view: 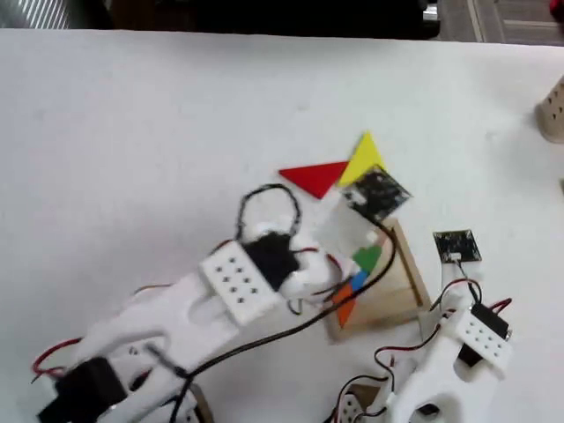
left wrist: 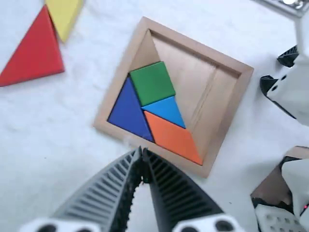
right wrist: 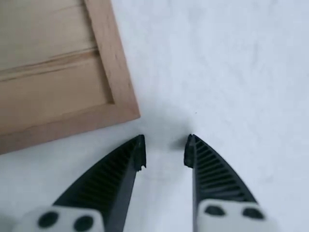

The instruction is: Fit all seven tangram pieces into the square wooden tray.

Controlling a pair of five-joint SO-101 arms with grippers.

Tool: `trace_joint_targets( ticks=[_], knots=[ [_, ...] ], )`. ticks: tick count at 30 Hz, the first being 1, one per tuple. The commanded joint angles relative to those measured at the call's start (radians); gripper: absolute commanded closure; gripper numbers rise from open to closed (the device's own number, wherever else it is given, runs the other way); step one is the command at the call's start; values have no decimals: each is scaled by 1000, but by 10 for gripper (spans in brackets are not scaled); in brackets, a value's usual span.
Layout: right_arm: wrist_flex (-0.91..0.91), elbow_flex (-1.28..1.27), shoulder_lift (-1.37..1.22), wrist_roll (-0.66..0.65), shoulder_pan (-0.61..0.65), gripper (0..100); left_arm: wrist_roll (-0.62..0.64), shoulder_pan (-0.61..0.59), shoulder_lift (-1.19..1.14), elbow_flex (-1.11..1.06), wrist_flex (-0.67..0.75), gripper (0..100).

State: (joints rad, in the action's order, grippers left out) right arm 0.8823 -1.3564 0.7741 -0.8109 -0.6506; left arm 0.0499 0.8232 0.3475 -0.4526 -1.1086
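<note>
The square wooden tray (left wrist: 231,122) holds a green square (left wrist: 152,82), a dark blue triangle (left wrist: 128,111), a light blue triangle (left wrist: 166,110) and an orange parallelogram (left wrist: 174,137), packed together on one side. My left gripper (left wrist: 142,166) is shut and empty, its tips just outside the tray edge by the blue and orange pieces. A red triangle (view: 315,176) and a yellow triangle (view: 364,159) lie on the table beyond the tray (view: 401,286). My right gripper (right wrist: 164,150) is open over bare table beside a tray corner (right wrist: 108,53).
The left arm (view: 229,282) stretches from the lower left across to the tray, its cable looping above it. The right arm (view: 467,339) stands at the lower right. A tan object (view: 553,110) sits at the right table edge. White table lies open at the far left.
</note>
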Motion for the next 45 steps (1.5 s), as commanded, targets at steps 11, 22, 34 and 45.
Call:
trace_joint_targets(
  ticks=[11, 22, 34, 45],
  knots=[
    [5, 78, 35, -2, 10, 861, -117, -320, 435, -446, 170, 980],
    [331, 428, 24, -3, 84, 807, -107, -730, 470, -615, 189, 979],
    [479, 690, -326, -2, 323, 807, -18, -920, 475, -666, 203, 831],
    [432, 948, -826, -11, 328, 808, -15, -929, 475, -669, 238, 831]
  ],
)
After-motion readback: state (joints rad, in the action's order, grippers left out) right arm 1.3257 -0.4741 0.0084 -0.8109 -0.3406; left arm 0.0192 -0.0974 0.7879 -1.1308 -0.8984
